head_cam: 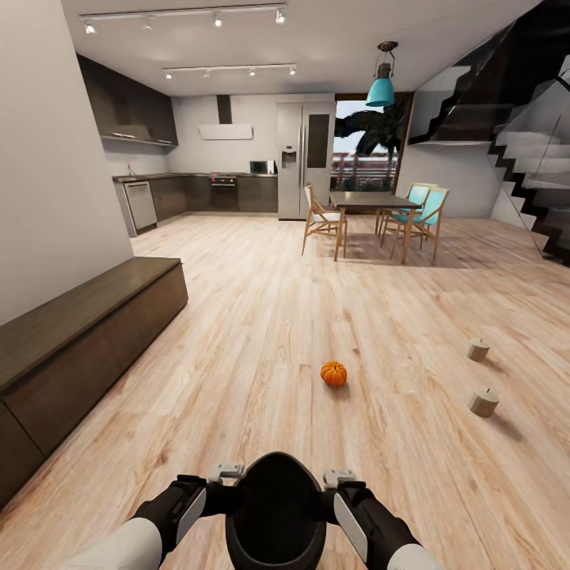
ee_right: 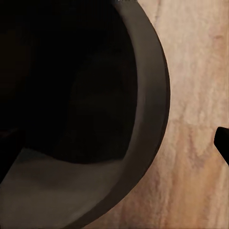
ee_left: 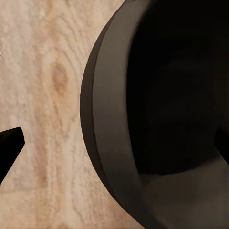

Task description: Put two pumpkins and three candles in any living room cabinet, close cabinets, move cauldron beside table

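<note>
Both grippers — left point(head_cam: 229, 473) and right point(head_cam: 339, 477) — were open around the rim of the black cauldron point(head_cam: 275, 507) at 6 o'clock. One pumpkin point(head_cam: 333, 373) lay on the wooden floor point(head_cam: 261, 317) ahead, two candles point(head_cam: 482, 400) at 2 o'clock, the closed cabinet point(head_cam: 79, 340) at 9 o'clock.

The pale wood-plank floor point(head_cam: 261, 317) carries everything. A pumpkin point(head_cam: 333, 373) sits on it well ahead of the right hand point(head_cam: 339, 478). Two candles point(head_cam: 482, 401) point(head_cam: 477, 349) stand farther off to that hand's right. The long dark cabinet point(head_cam: 87, 340) rests on the floor beyond the left hand point(head_cam: 229, 473), to its left.
</note>
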You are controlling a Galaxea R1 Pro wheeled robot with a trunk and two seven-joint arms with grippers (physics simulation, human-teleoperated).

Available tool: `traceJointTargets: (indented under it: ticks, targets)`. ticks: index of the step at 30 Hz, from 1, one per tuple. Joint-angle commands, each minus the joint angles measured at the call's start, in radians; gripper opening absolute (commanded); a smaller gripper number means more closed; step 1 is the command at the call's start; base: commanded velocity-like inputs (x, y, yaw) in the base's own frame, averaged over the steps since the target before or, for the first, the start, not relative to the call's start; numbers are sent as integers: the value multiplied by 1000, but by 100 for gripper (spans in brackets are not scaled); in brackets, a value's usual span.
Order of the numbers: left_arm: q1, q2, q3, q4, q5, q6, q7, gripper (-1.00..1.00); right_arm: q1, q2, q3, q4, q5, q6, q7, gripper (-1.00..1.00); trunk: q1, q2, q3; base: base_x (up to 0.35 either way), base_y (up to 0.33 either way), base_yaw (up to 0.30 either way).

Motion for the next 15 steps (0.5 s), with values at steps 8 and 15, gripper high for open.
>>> traceJointTargets:
  ticks: [8, 15]
  targets:
    - [0, 0, -3, 0, -2, -27, -1, 100, 0, 0, 2, -3, -8, 0, -5, 100, 0, -1, -5, 0, 0, 0]
    - [0, 0, -3, 0, -2, -38, -1, 100, 1, 0, 2, 2, -8, -69, -5, 100, 2, -2, -20, 0, 0, 0]
